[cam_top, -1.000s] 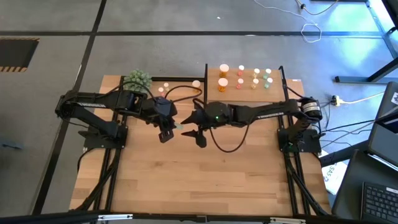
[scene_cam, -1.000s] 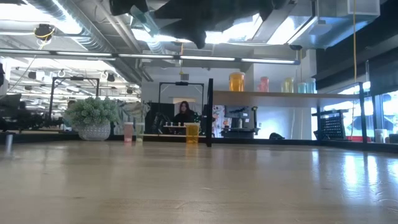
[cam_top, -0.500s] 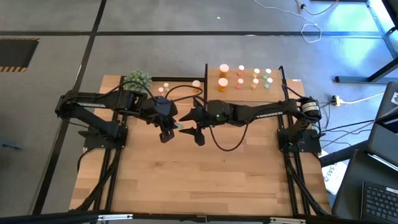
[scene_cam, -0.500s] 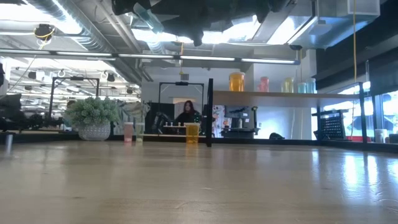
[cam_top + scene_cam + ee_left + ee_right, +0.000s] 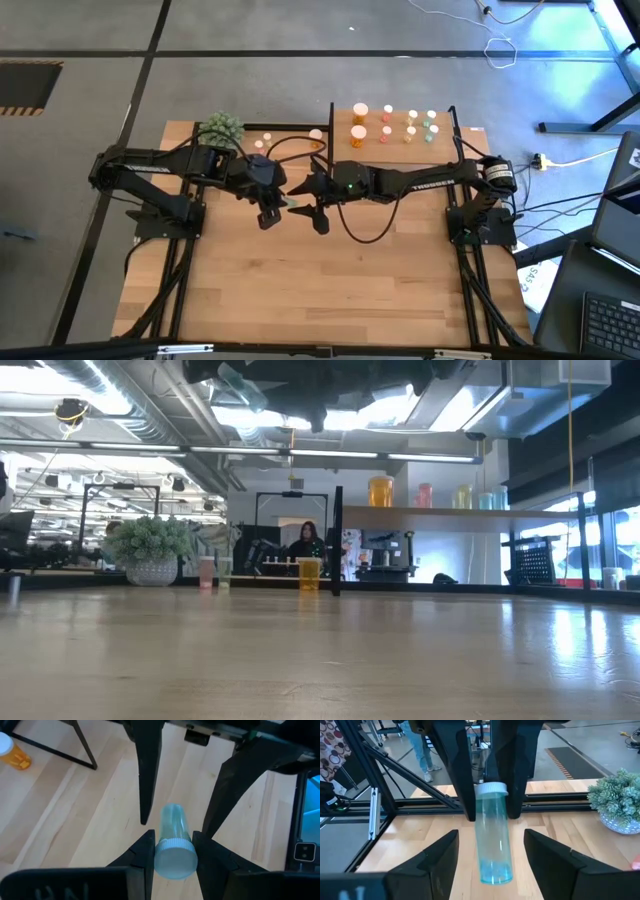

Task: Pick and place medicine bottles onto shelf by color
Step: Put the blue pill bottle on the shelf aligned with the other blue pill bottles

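Note:
My left gripper (image 5: 172, 836) is shut on a pale blue-green, see-through medicine bottle (image 5: 291, 203) with a white cap, high above the table's middle. My right gripper (image 5: 491, 834) faces it, open, with one finger on each side of the bottle's base end (image 5: 495, 870) and a gap on both sides. The shelf (image 5: 440, 148) stands at the far right, its board carrying orange (image 5: 359, 112), pink (image 5: 387, 113), yellowish (image 5: 411, 116) and green (image 5: 431, 118) bottles. A pink bottle, a pale yellow-green one and an orange one (image 5: 315, 135) stand on the table's far part. My left gripper pinches the bottle at its cap end (image 5: 175, 861) between the two fingers (image 5: 145, 851). It comes from the table's left. The bottle sticks out beyond the fingertips toward the right arm, lifted clear of the table and somewhat tilted in the low view (image 5: 240, 382).
A green fuzzy plant ball in a pot (image 5: 221, 128) sits at the table's far left. The shelf's black posts (image 5: 332, 125) rise at its corners. Bare wooden tabletop (image 5: 330, 290) stretches across the near half. A person (image 5: 307, 540) shows in the room beyond.
My right gripper has edged a little toward the table's left, closer around the bottle that my left gripper holds. In the low view the bottle and both grippers have risen slightly.

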Controlling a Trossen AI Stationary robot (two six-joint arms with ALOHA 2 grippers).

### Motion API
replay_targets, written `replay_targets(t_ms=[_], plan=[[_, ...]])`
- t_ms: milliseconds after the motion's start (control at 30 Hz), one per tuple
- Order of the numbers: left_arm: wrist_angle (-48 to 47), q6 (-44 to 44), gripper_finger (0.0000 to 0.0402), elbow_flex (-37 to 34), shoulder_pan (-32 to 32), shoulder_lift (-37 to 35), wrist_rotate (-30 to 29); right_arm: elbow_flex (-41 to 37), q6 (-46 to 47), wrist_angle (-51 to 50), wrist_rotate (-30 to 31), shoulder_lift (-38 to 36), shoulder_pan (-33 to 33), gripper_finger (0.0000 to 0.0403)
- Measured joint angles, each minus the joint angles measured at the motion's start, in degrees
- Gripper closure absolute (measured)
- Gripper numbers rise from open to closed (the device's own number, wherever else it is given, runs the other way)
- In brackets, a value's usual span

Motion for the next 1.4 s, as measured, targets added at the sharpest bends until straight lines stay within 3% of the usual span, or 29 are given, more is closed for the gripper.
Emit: replay_targets(t_ms=[800,1400], plan=[[2.7,2.0,0.0304,0.0,-0.6,1.7,0.2,0.0,0.0,-0.2,0.0,0.0,0.0,0.0182],[2.6,2.7,0.0304,0.0,-0.6,1.7,-0.5,0.0,0.2,-0.3,0.0,0.0,0.0,0.0250]])
